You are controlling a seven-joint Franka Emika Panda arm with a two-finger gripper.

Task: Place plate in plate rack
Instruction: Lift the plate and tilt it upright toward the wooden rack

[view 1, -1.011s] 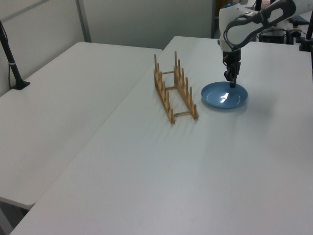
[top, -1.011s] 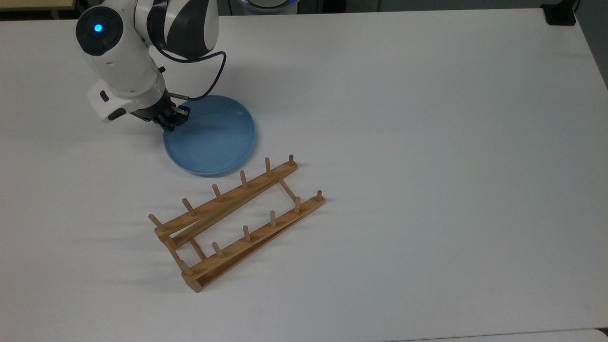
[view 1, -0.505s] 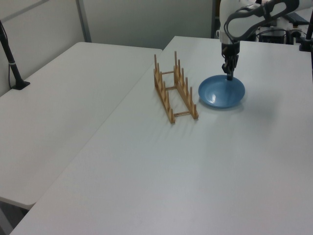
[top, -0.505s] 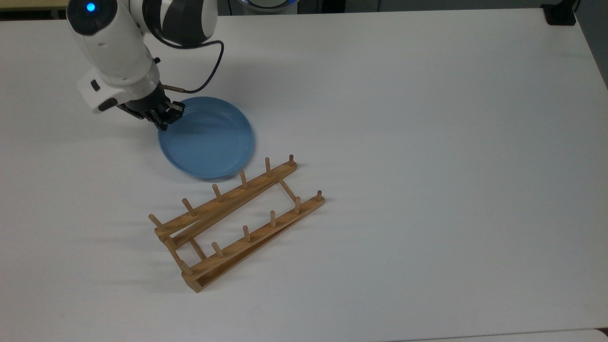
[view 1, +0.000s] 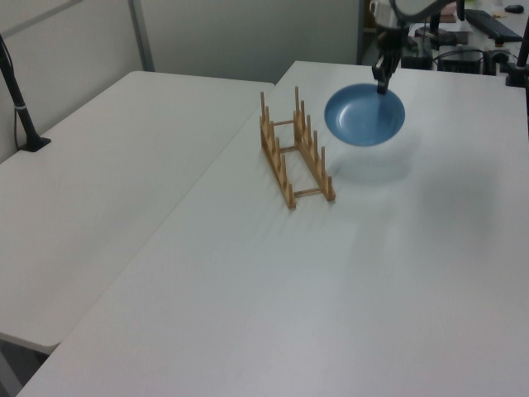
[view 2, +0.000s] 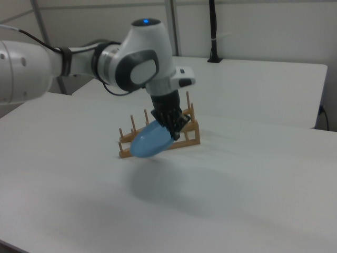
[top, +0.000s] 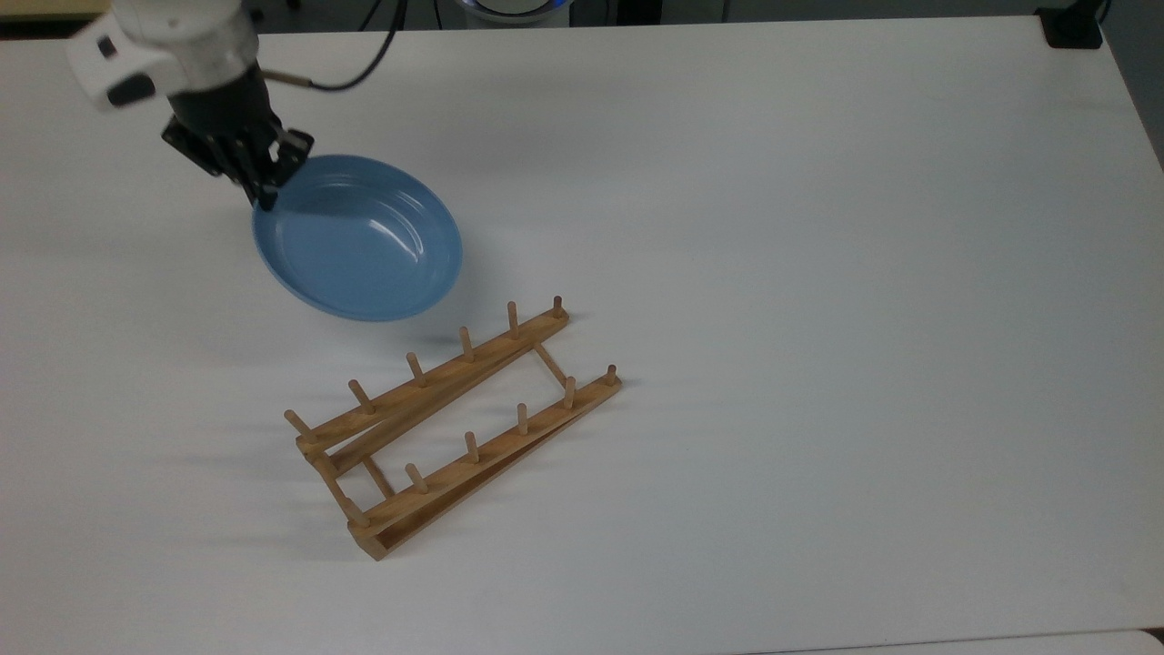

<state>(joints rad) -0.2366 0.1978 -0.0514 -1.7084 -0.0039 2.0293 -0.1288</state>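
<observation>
- Since a second ago the plate (top: 358, 241) has come up off the table (top: 818, 273); it lay flat beside the rack (top: 452, 428) then, and now it hangs tilted in the air, with its shadow on the tabletop below in the left view.
- Arm (view 2: 121, 63) and gripper (top: 257, 173) have shifted away from the rack, toward the top view's upper left corner.
- Pinching the plate's rim, the gripper holds the edge farthest from the rack; the fingers (view 2: 172, 129) are pressed onto that rim.
- From that hold the plate slopes down, its free lower edge toward the rack, its hollow face open to the top view.
- Between plate and rack the top view shows a strip of bare table; the plate's low edge is near the rack's nearer rail but apart from it.
- Rack stands flat on the table with pegs upright and no plate in its slots.
- Beyond the rack toward the top view's right and bottom, the table is open and wide, its edges well apart from the rack.
- A second table (view 1: 99, 190) lies past the rack on the left view's left.
</observation>
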